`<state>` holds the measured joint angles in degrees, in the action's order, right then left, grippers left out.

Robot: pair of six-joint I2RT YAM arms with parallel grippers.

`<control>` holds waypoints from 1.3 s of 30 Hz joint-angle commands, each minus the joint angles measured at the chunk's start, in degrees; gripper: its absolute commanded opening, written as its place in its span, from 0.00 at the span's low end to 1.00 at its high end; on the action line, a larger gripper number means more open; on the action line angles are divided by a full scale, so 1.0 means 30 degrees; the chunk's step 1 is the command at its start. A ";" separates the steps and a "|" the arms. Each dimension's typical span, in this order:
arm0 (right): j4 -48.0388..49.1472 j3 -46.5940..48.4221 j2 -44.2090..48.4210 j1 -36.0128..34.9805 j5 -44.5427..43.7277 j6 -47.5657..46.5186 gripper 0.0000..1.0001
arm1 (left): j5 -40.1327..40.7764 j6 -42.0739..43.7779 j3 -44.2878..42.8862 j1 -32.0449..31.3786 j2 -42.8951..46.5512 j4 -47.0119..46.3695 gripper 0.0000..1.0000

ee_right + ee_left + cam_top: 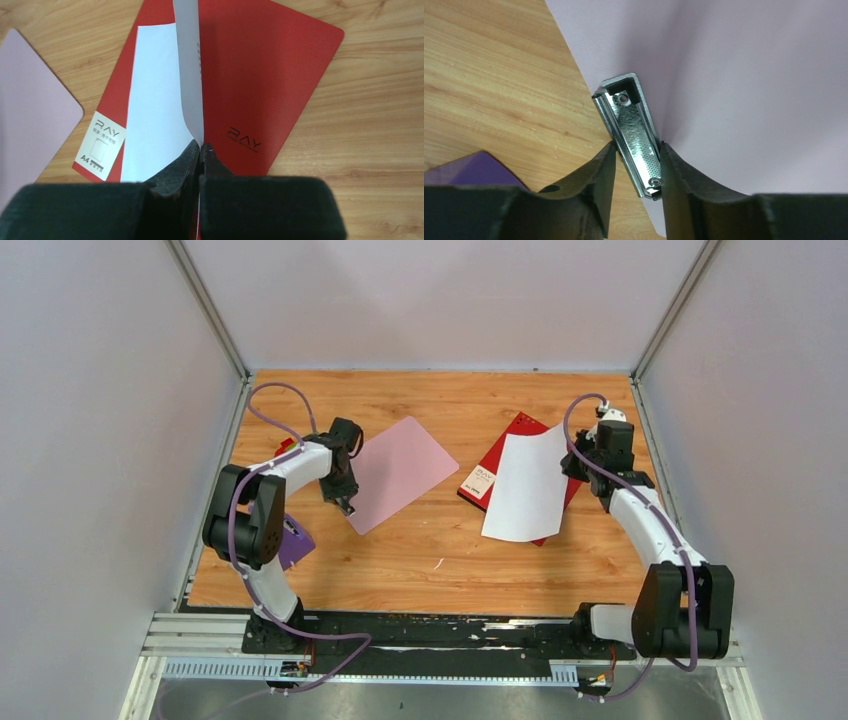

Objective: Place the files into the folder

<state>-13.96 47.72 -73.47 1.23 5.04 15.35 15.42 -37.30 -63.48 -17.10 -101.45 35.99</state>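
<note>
While sloping over the red cover [270, 75], white sheet [187, 75] edge-on within the clenched right pincer [201, 147].

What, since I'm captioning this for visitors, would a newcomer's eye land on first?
A white sheet curls upward, pinched in the right gripper above a red folder on the right of the wooden table. On the left, the left gripper grips a metal clip at the edge of a pink folder lying flat.
</note>
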 commanded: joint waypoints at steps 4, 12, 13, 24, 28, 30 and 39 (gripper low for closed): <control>0.1006 0.1615 0.2210 -0.0900 0.0010 -0.0851 0.00 | -0.0969 0.1923 -0.0374 0.0046 -0.1063 -0.0691 0.28; 0.2763 0.2614 0.3271 -0.1603 0.2143 -0.1849 0.00 | -0.2311 0.4515 -0.1973 0.0047 -0.1876 -0.0055 0.18; 0.2684 0.2908 0.3169 -0.1897 0.2149 -0.2289 0.00 | -0.2436 0.4785 -0.2264 0.0047 -0.2103 0.0322 0.17; 0.0610 0.4980 0.2860 -0.4797 0.0906 -0.4438 0.00 | -0.1996 0.6532 -0.2666 -0.1260 -0.2048 0.2943 0.13; -0.0407 0.5554 0.2791 -0.5769 0.1213 -0.4679 0.00 | -0.2478 0.6613 -0.1797 -0.1809 -0.1384 0.2699 0.12; -0.0795 0.5649 0.3019 -0.6323 0.1261 -0.4755 0.00 | -0.2595 0.6794 -0.1578 -0.2194 -0.1190 0.2830 0.12; -0.0823 0.4309 0.4238 -1.0048 -0.0941 -0.7433 0.00 | -0.4123 0.7079 -0.0468 -0.4242 -0.0195 0.3091 0.10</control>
<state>-17.32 62.11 -63.48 -23.88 5.80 -1.10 10.52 -16.38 -68.36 -27.46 -104.51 43.55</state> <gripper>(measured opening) 0.010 0.312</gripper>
